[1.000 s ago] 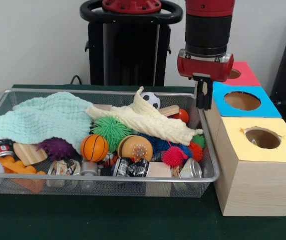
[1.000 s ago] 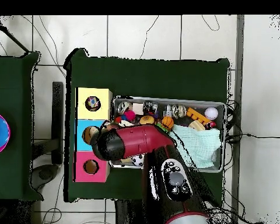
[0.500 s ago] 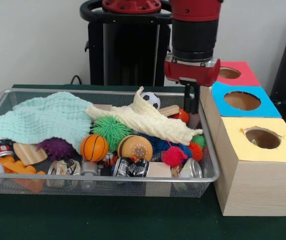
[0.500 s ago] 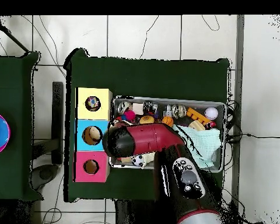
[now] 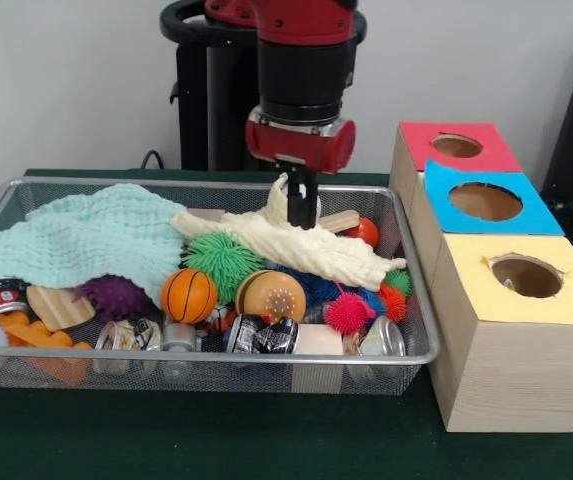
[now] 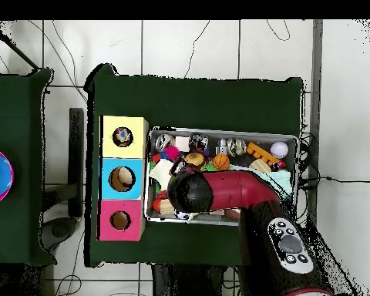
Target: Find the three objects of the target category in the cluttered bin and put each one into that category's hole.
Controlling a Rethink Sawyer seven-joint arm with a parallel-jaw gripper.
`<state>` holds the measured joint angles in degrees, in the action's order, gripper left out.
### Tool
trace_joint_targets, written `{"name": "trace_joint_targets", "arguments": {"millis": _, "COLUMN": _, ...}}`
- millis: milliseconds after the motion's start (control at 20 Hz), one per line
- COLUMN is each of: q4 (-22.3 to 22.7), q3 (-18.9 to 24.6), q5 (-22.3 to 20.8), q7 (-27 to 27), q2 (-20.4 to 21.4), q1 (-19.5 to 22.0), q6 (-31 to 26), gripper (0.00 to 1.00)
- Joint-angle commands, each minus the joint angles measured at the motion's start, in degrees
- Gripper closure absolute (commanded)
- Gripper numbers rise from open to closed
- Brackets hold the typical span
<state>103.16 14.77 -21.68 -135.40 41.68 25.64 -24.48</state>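
Bin [image 5: 421, 345] of wire mesh on green bench [image 5: 216, 440], crammed with clutter. At left, mint cloth [image 5: 86, 240] over cans and wood pieces. Toward middle, purple spiky ball [image 5: 114, 295], basketball [image 5: 188, 295], green spiky ball [image 5: 223, 260]. Cream cloth [image 5: 296, 245] draped across centre. Tool [image 5: 301, 200] hanging just above cream cloth's raised tip, fingers close together, grip on anything impossible to tell. At right, beside bin, three boxes with holes: red [image 5: 456, 146], blue [image 5: 486, 202], yellow [image 5: 526, 275].
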Motion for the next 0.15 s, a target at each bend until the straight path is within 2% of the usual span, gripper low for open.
{"name": "trace_joint_targets", "arguments": {"millis": 50, "q4": 3.37, "q3": 3.04, "q5": -4.67, "q7": 4.78, "q2": 0.54, "q1": 0.54, "q6": 3.11, "gripper": 1.00}}
{"name": "trace_joint_targets", "arguments": {"millis": 150, "q4": 3.39, "q3": 2.98, "q5": -4.58, "q7": 4.07, "q2": 0.71, "q1": 0.26, "q6": 2.41, "gripper": 1.00}}
